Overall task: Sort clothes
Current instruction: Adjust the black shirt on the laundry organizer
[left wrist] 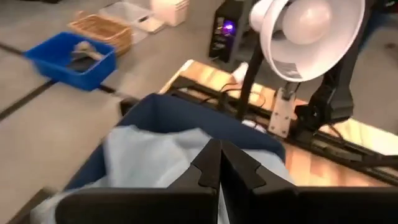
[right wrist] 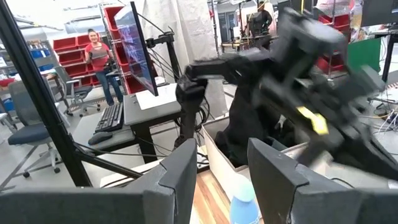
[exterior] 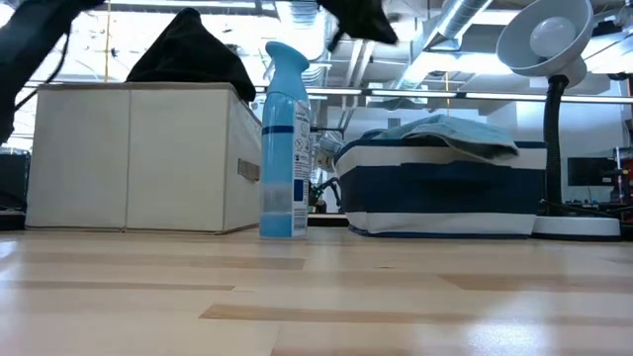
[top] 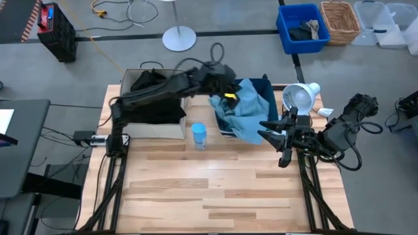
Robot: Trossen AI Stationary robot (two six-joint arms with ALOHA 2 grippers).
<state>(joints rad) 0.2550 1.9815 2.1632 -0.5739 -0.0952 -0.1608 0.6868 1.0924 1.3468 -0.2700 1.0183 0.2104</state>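
The pale grey-blue trousers (top: 247,111) are draped lengthwise over the navy bin's (top: 266,83) front rim, below the clenched, empty left gripper (top: 230,93); the right gripper (top: 282,140) is held released near the worktop's right edge.

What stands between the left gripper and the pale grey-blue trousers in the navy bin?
Nothing visible. The left gripper, fingers shut, hangs right above the pale grey-blue trousers, which lie heaped in the navy bin. The spray bottle and lamp stand off to the sides.
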